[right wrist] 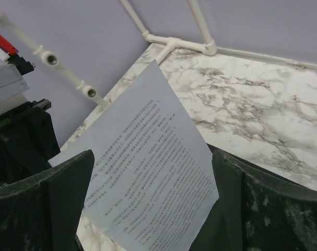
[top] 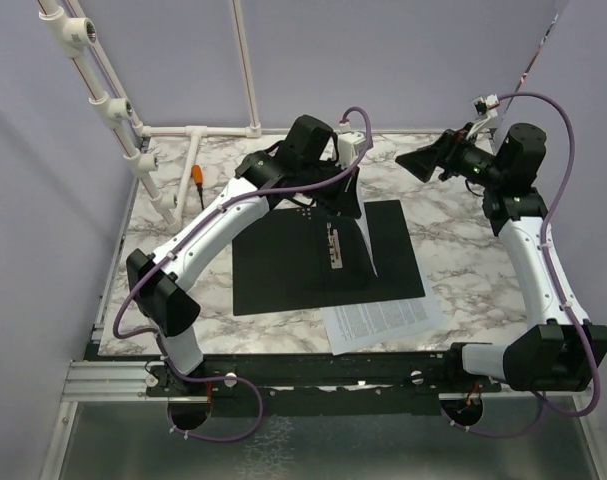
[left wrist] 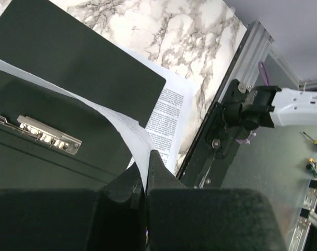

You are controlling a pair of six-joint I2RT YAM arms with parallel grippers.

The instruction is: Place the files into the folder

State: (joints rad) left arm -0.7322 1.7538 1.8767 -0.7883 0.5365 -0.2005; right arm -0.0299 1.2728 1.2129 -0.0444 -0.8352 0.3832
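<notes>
- Currently, the left hand (left wrist: 147, 170) clenches one printed sheet (right wrist: 148, 172), held up over the open black folder (top: 283, 270).
- The right hand (top: 415, 160) hangs released, empty.
- Another sheet (top: 383, 320) lies on the desk (top: 453, 240); none filed yet.

The thin folder (top: 283, 270) lies open and flat on the marble surface (top: 453, 260), black inside up, with a metal spine clip (top: 333, 245) at its middle. One white text-printed sheet (top: 367, 248) rises curved over the folder's right half. A second sheet (top: 383, 320) lies flat, partly under the folder's near right corner.
</notes>
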